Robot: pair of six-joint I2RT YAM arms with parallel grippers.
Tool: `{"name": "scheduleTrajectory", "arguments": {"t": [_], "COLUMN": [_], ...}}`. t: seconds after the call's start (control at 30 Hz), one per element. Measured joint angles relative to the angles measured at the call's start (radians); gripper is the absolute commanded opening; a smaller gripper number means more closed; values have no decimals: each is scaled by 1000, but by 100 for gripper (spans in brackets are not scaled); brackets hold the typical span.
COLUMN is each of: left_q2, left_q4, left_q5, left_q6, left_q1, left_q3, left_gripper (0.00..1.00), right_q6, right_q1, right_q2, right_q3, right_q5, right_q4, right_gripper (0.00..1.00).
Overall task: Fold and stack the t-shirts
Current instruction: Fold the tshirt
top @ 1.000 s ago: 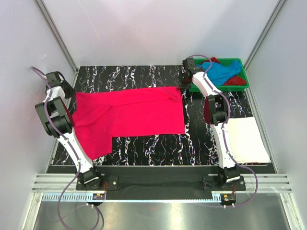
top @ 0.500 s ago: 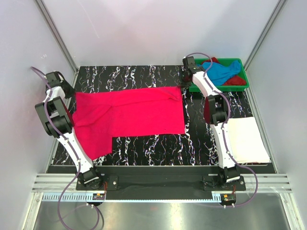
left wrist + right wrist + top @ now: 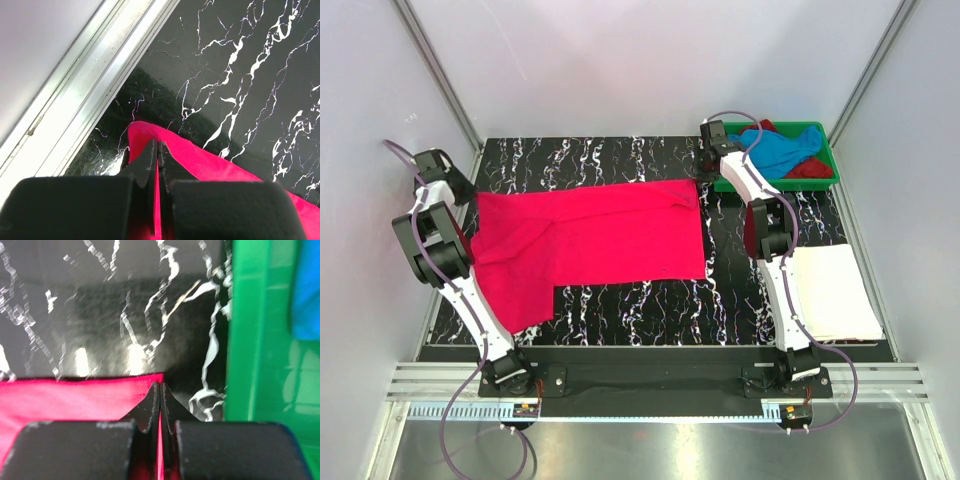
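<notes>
The hot pink t-shirt lies spread across the black marbled table. My left gripper is shut on its far left corner, pink cloth showing between the jaws. My right gripper is shut on its far right corner, beside the green tray. The sky blue t-shirt and the dark red t-shirt lie crumpled in the tray. The white t-shirt lies folded at the right front.
The green plastic tray stands at the back right; its wall is close to my right fingers. A metal rail runs along the table's left edge. White walls enclose the table.
The right gripper has shifted slightly to the far side with the shirt's corner. The shirt and the left arm have barely moved.
</notes>
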Motion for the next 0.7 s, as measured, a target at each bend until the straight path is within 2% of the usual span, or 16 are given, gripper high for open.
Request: {"name": "scheduleTrajectory", "arguments": {"t": [0.33, 0.37, 0.4, 0.43, 0.47, 0.5, 0.53, 0.67, 0.7], "left_q2": [5, 5, 5, 6, 6, 6, 6, 5, 4], "left_q4": [9, 9, 9, 9, 8, 8, 9, 8, 6], "left_q5": [22, 23, 24, 26, 30, 33, 37, 41, 41], "left_q6": [-2, -2, -2, -2, -3, -5, -8, -15, -16], "left_q1": [10, 10, 11, 11, 11, 12, 12, 12, 11], "left_q3": [0, 0, 1, 2, 2, 2, 3, 3, 3], "left_gripper": [0, 0, 0, 11, 19, 23, 32, 55, 58], "right_q6": [-44, -47, -50, -51, -50, -56, -54, -37, -37], "right_q1": [0, 0, 0, 0, 0, 0, 0, 1, 1], "right_q2": [-17, -17, -17, -17, -17, -17, -17, -21, -27], "right_q3": [-64, -64, -65, -65, -65, -64, -58, -21, -21], "right_q5": [51, 51, 51, 50, 48, 43, 39, 26, 21], "right_q4": [138, 143, 148, 151, 151, 150, 141, 74, 60], "right_gripper": [0, 1, 8, 17, 19, 21, 28, 35, 36]}}
